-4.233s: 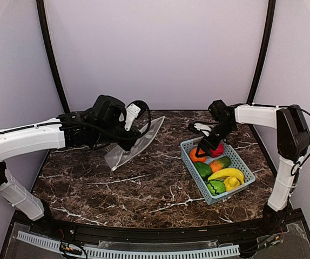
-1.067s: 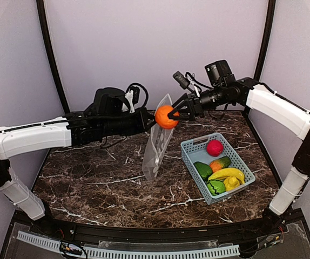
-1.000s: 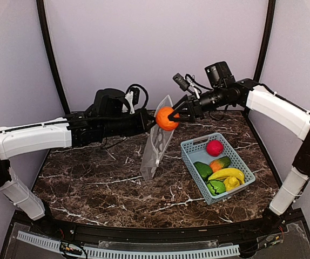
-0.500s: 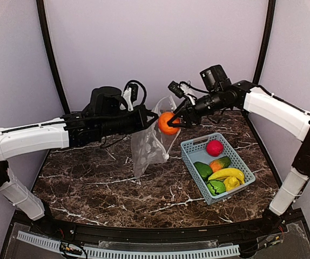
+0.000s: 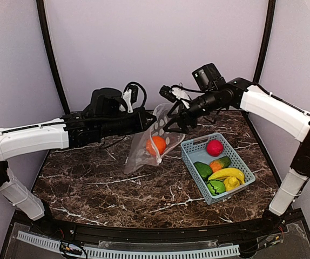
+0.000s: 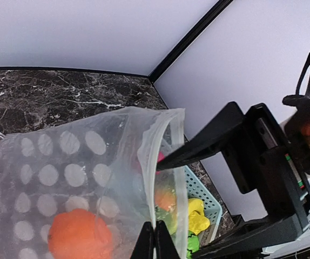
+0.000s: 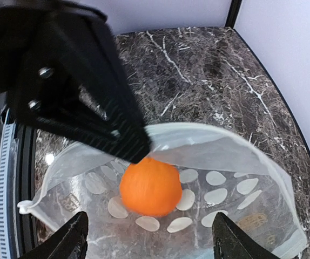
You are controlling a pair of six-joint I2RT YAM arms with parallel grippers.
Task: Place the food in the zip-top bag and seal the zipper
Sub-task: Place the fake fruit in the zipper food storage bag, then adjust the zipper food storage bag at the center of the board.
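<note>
Below the open right gripper (image 5: 172, 121), orange ball (image 5: 156, 144) inside zip-top bag (image 5: 137, 157); left gripper (image 6: 155, 235) pinching bag's rim.

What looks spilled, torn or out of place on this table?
Nothing stands out. The orange ball sits inside the clear white-dotted plastic bag, pinched at its rim by the left gripper; other toy food lies in the light-blue slotted basket.

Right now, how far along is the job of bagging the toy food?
Done: the orange ball lies inside the zip-top bag. In hand: the left hand pinches the bag's rim and holds it up, while the right hand stands open and empty at the mouth. Left: the red ball, bananas and green pieces sit in the blue basket, and the zipper is unsealed.
</note>
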